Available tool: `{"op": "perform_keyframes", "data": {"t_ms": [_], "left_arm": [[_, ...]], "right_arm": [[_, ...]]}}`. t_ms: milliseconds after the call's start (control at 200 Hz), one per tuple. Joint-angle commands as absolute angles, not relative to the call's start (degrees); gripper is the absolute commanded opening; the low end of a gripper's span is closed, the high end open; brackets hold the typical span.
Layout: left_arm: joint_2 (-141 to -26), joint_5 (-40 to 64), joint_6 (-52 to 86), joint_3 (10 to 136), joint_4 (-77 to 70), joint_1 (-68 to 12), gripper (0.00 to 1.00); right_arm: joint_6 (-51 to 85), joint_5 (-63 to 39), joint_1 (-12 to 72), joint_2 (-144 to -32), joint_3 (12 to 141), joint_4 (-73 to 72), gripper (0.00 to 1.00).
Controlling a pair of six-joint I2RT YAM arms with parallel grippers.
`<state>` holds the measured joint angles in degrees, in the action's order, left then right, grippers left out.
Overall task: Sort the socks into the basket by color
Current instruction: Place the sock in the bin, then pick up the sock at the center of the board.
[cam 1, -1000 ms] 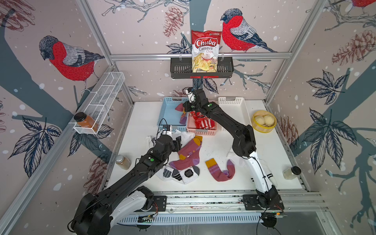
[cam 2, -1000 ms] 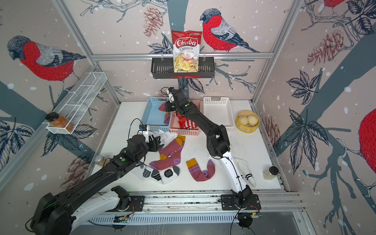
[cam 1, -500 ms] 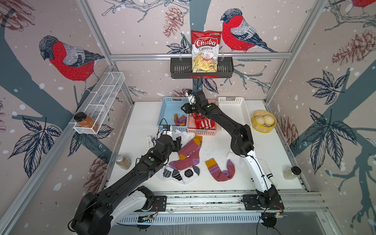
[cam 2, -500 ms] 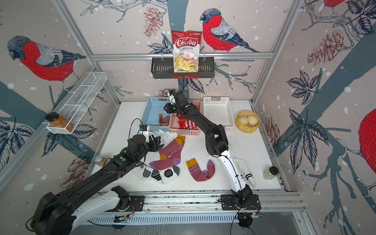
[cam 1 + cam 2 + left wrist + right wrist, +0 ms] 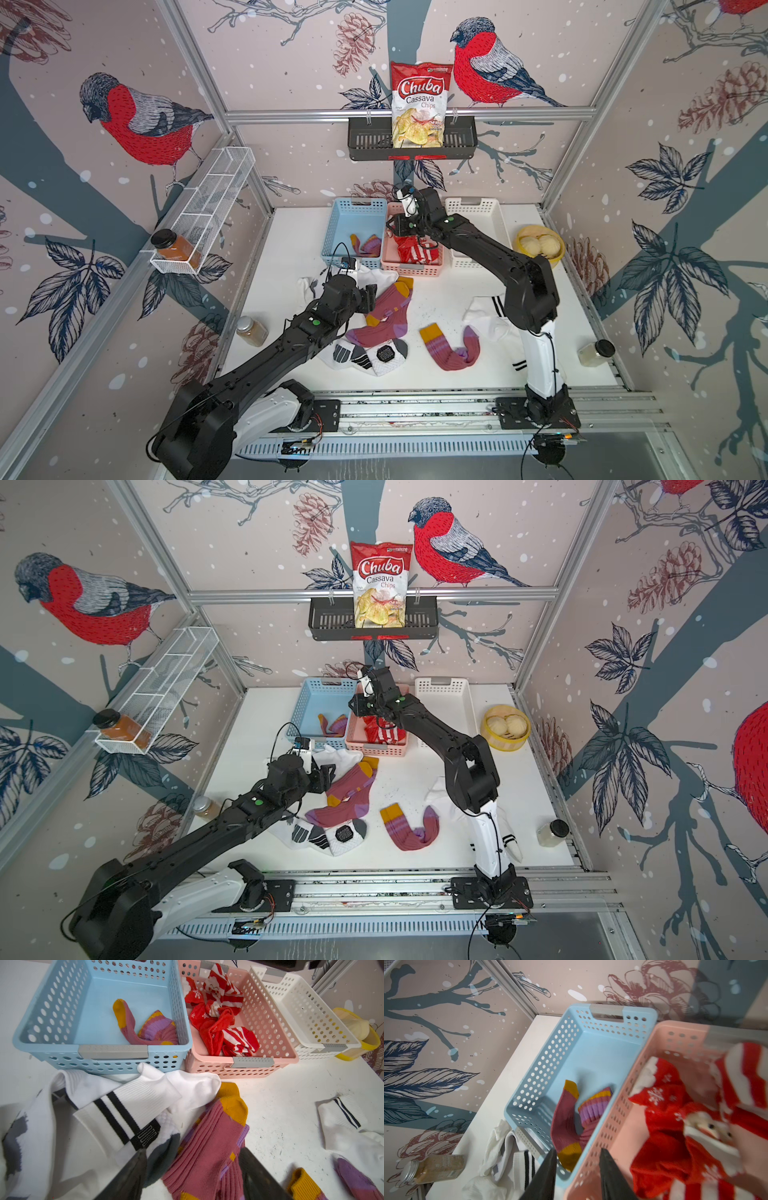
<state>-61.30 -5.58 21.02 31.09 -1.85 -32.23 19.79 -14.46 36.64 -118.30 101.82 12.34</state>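
1. Left gripper (image 5: 192, 1152) spread wide, I am hovering well above a maroon sock (image 5: 209, 1142) lying flat on the table (image 5: 291, 1105). I am judging it soft, light and limp, best pinched through gathered mid-foot fabric rather than a floppy end.
2. Its long axis is running away from me, mustard-tipped end pointing toward the pink basket (image 5: 209, 1060).
3. Farther back, my right gripper (image 5: 578, 1151) is hanging parted and empty over the seam between that basket and the blue basket (image 5: 550, 1053), where a second maroon sock (image 5: 564, 1122) is lying crumpled.
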Motion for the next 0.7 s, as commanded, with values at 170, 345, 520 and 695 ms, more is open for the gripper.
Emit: {"op": "perform_keyframes", "data": {"t_ms": [170, 345, 520, 695], "left_arm": [[-64.52, -0.18, 24.12, 28.69, -6.52, -36.76, 0.66], [-65.96, -2.32, 27.47, 27.95, -5.74, -44.98, 0.65], [-68.35, -5.35, 28.85, 28.75, -2.79, -49.49, 0.64], [-73.39, -4.2, 29.47, 29.11, -3.27, -50.25, 0.61]], "right_arm": [[25.92, -7.95, 36.43, -99.08, 73.63, -1.67, 0.4], [28.77, -5.07, 36.56, -90.88, 60.98, -5.07, 0.41], [31.11, -2.77, 37.17, -85.34, 53.61, -6.21, 0.42], [33.25, -1.46, 37.28, -80.09, 47.8, -7.22, 0.42]]}}
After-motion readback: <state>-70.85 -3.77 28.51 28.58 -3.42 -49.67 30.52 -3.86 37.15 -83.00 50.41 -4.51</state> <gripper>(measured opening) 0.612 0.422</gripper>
